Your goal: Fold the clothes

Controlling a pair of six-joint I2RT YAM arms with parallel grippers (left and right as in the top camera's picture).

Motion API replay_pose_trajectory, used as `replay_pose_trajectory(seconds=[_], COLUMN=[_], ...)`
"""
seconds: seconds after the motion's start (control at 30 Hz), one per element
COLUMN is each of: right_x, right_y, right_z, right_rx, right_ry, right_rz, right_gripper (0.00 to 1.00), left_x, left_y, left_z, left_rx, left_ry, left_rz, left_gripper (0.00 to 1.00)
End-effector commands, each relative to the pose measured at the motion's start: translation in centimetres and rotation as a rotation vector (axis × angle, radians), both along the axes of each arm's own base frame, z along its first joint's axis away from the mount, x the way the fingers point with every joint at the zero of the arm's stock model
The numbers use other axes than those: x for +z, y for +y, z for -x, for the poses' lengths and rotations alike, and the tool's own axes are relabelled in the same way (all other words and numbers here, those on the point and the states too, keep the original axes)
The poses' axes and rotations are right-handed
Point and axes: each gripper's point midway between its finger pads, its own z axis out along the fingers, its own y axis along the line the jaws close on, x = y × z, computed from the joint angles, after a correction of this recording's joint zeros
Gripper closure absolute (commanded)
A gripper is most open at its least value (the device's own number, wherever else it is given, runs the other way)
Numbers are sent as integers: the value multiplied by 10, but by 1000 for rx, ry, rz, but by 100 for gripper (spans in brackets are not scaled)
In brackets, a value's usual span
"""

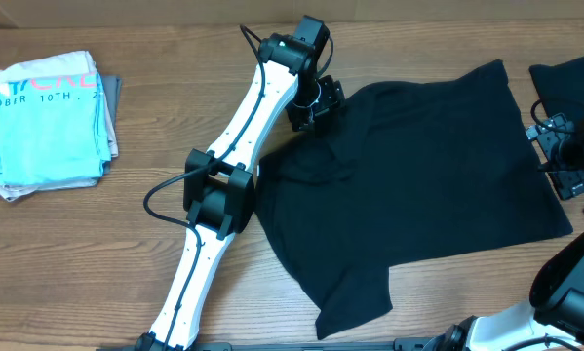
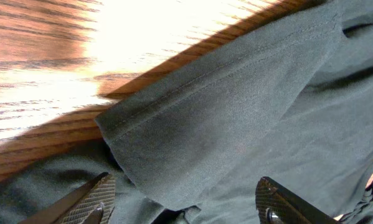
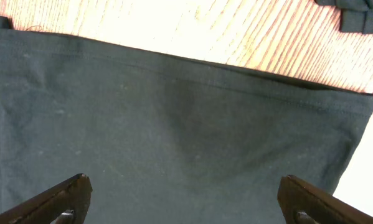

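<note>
Upper left, light-blue T-shirt (image 1: 48, 122): folded, lettering up, on the wooden table (image 1: 126, 253).
Top centre, left gripper (image 1: 314, 105): fingers spread, straddling the black shirt's sleeve.
Centre to right, black T-shirt (image 1: 418, 185): lying flat.
Right edge, right gripper (image 1: 555, 158): fingers spread wide over the shirt's hem.

Black T-shirt (image 1: 418, 195) lies spread across the table (image 1: 77, 263)
</note>
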Motion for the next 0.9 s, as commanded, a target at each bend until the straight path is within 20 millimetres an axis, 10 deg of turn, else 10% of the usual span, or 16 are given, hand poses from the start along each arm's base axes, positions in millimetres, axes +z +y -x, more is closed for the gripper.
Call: replay_pose_trajectory(seconds=[0.0, 0.27, 0.87], right_x=[4, 4, 4], right_y=[-1, -1, -1], right_z=[-3, -3, -3], right_rx=[4, 5, 5], right_ry=[-13, -13, -13], right_rz=[10, 10, 10], right_gripper=[0, 0, 0], left_x=[-11, -40, -26], left_y=[10, 2, 6], left_z=[-1, 2, -19], left_rx=[47, 50, 66], left_ry=[22, 72, -19], left_rz=[-40, 21, 27], left_gripper=[27, 34, 41])
